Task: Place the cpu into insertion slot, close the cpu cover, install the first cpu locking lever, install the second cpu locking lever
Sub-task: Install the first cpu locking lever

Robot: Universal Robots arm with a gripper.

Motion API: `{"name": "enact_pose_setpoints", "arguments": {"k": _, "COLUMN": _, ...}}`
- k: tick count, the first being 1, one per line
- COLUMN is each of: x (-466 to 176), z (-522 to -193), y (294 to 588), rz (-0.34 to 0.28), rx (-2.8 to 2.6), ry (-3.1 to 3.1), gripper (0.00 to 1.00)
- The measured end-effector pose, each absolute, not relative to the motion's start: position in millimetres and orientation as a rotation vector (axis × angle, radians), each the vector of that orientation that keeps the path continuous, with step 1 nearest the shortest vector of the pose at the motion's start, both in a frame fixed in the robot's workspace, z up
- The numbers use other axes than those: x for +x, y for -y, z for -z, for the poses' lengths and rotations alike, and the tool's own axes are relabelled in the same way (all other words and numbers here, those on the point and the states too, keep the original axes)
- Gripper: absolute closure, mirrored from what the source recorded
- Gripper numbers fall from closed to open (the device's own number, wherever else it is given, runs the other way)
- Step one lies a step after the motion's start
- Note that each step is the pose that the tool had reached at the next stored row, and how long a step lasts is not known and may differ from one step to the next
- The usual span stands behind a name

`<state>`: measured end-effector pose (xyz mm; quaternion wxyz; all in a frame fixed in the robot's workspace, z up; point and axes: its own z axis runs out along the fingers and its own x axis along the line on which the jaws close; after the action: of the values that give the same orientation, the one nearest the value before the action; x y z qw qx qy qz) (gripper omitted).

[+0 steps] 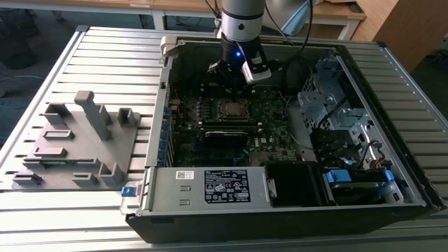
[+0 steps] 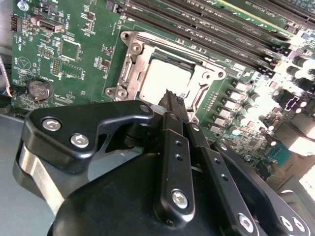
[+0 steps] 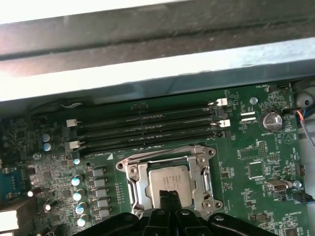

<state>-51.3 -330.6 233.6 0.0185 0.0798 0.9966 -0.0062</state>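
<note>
Hanging over cpu cover (image 3: 132,178); fingers (image 2: 173,142) together

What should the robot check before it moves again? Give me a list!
1. cpu lying flat and level: ok.
2. cpu cover down around the chip: ok.
3. gripper carrying nothing: ok, it is shut and empty.
4. Gripper tip down by the cover's near edge: ok, seen in both wrist views.
5. Tip touching the cover: cannot tell.
6. Locking levers latched: cannot tell, they are hard to make out.
</note>
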Motion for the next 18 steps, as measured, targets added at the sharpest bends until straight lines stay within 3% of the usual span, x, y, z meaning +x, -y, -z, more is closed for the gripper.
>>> {"name": "enact_pose_setpoints", "arguments": {"k": 18, "x": -49.0, "z": -240.5, "y": 330.5, "rz": 0.019, "rx": 0.248, "ry": -3.095, "gripper": 0.9}}
